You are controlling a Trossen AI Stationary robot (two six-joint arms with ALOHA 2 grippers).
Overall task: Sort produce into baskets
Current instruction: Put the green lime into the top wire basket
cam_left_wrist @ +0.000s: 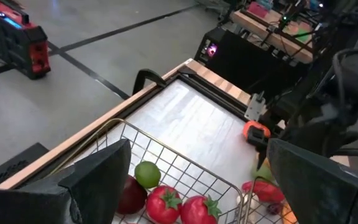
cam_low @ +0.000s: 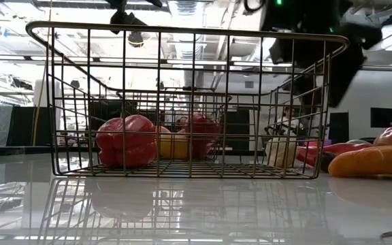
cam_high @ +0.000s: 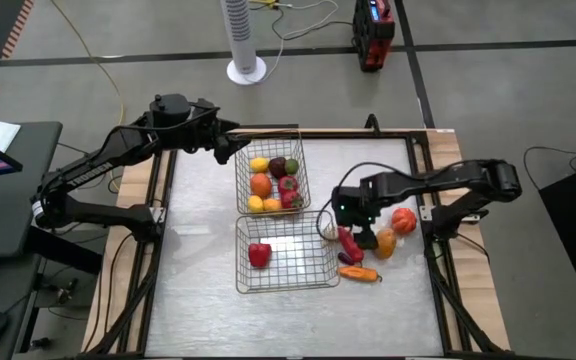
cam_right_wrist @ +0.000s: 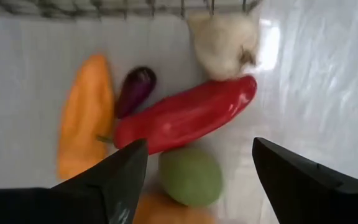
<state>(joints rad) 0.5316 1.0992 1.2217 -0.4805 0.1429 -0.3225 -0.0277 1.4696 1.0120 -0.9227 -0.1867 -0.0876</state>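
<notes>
Two wire baskets stand mid-table. The far basket [cam_high: 273,182] holds several pieces of produce, yellow, orange, red, green and dark. The near basket [cam_high: 286,256] holds one red pepper [cam_high: 259,254]. Loose produce lies right of the baskets: a red chili [cam_right_wrist: 185,115], a green round [cam_right_wrist: 191,176], a white bulb [cam_right_wrist: 224,37], a dark purple piece [cam_right_wrist: 135,90] and a long orange pepper [cam_high: 360,273]. My right gripper [cam_right_wrist: 197,168] hangs open above this pile, pointing down over the chili and the green round. My left gripper [cam_left_wrist: 197,158] stands open above the far basket's far left corner.
An orange round [cam_high: 403,220] and a yellow-orange piece [cam_high: 386,241] lie at the pile's right side, near the table's right rail [cam_high: 430,215]. Bare tabletop [cam_high: 198,290] stretches left of and in front of the near basket.
</notes>
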